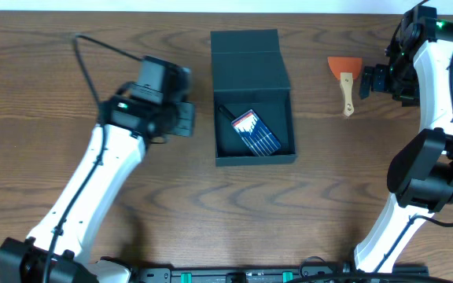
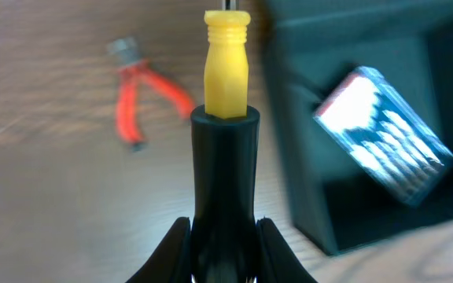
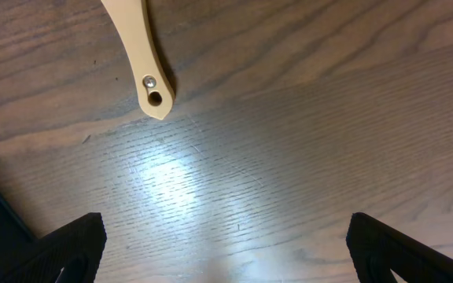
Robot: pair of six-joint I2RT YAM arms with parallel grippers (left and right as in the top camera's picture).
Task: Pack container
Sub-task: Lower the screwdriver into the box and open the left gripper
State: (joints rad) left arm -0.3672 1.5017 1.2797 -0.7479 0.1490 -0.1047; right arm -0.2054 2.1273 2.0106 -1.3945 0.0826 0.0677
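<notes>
No lettering, brand, number or sign can be read anywhere: the blue-and-white packet in the container, up and to the right of the left claw, carries a pale printed panel, but its print is too blurred to make out.

The brown wood-grain surface is smooth, with a soft sheen just ahead of the right tool. The dark teal-grey square cardboard box looks matt. The blue plastic-wrapped packet is glossy. The black-and-yellow plastic handle in the left tool is smooth and faintly shiny. The cream scraper handle is smooth and carries a metal rivet.
</notes>
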